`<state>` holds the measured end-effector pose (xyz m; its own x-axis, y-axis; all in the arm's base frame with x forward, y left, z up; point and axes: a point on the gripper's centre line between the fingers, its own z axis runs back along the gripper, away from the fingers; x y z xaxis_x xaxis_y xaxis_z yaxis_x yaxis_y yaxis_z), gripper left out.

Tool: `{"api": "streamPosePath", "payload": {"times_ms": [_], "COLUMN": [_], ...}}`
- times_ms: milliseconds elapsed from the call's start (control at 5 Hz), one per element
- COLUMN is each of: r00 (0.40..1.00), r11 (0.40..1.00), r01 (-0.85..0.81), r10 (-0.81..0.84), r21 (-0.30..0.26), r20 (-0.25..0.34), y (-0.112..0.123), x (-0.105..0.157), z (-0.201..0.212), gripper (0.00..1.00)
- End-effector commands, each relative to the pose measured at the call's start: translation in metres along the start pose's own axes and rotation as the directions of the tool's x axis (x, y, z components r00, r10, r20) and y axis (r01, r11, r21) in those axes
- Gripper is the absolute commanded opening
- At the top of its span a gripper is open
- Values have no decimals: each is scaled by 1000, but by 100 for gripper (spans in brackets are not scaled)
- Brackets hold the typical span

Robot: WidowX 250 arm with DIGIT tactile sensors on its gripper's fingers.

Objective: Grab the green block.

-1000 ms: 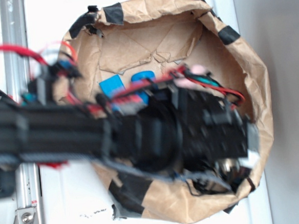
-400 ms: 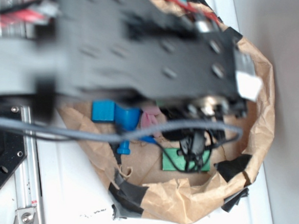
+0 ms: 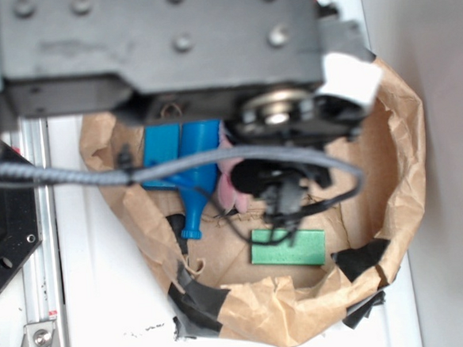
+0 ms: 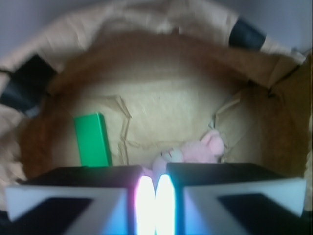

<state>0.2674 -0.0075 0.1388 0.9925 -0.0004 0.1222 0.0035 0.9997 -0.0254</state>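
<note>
Green block (image 4: 91, 140) sits just left of the gripper (image 4: 155, 196), whose jaws are pressed nearly together, holding nothing. It lies flat, long axis pointing away, inside the paper bag (image 3: 405, 153) alongside a blue bottle (image 3: 197, 176), blue block (image 3: 161, 145) and pink toy (image 4: 195, 151).

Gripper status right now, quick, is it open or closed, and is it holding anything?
Gripper: closed, the two fingers nearly touching, holding nothing. The green block lies untouched in the paper bag.

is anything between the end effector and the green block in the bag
Nothing visible blocks it. The green block lies bare on the paper bag's floor, left of the end effector. The pink toy sits off to the other side.
</note>
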Motion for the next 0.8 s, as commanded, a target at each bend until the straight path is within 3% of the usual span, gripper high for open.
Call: {"api": "streamPosePath", "payload": {"times_ms": [0,200,600], "r00": [987,972,963], "r11": [987,972,956], "r01": [161,234,271], "r10": [-161,-233,-270], "r21": [-18,-15,-114], "r20": [6,14,30], "y": [-28,-53,-71], "x": [9,12,5], "z": [-60,-73,-68], "gripper": [100,100,100]}}
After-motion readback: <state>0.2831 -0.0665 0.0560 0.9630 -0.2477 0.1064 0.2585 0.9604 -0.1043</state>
